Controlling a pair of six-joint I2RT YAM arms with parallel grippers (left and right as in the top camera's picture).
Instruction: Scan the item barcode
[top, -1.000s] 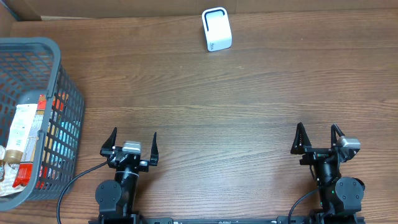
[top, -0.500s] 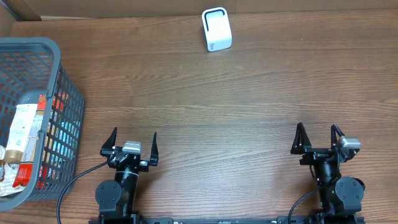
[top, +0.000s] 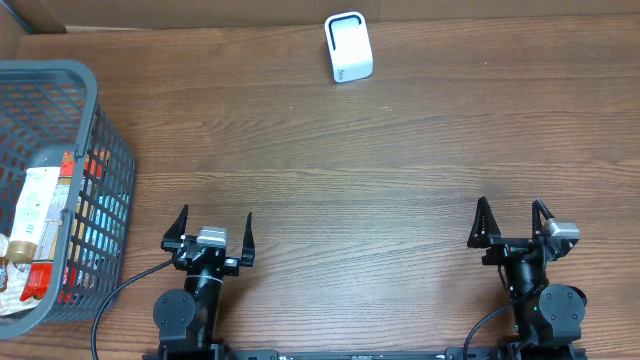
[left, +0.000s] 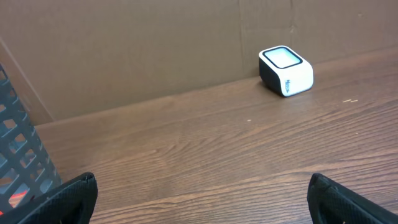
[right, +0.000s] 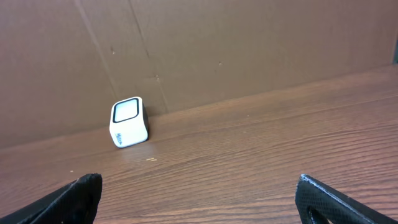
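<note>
Overhead, my left gripper (top: 215, 214) sits at the near edge of the wooden table (top: 350, 170), its jaws spread wide with nothing between them. My right gripper (top: 510, 204) is at the same near edge, well apart from the left one. It is just as wide and just as empty.

The white scanner (top: 349, 47) with the dark-framed window stands alone at the far side of the table, roughly midway between my two arms and well apart from both.

The goods to be scanned lie in the grey plastic basket (top: 112, 165) at the left edge of the table, beside my left arm. I can make out a white printed packet (top: 33, 205), something red under it and something pale blue against the mesh wall. I cannot read any barcode from up here.

From my left wrist I see both dark fingertips in the lower corners, bare wood between them, a strip of basket mesh at the left and the scanner far off to the right, in front of a brown cardboard wall (left: 155, 43). From my right wrist the scanner stands far off to the left, against the same cardboard
</note>
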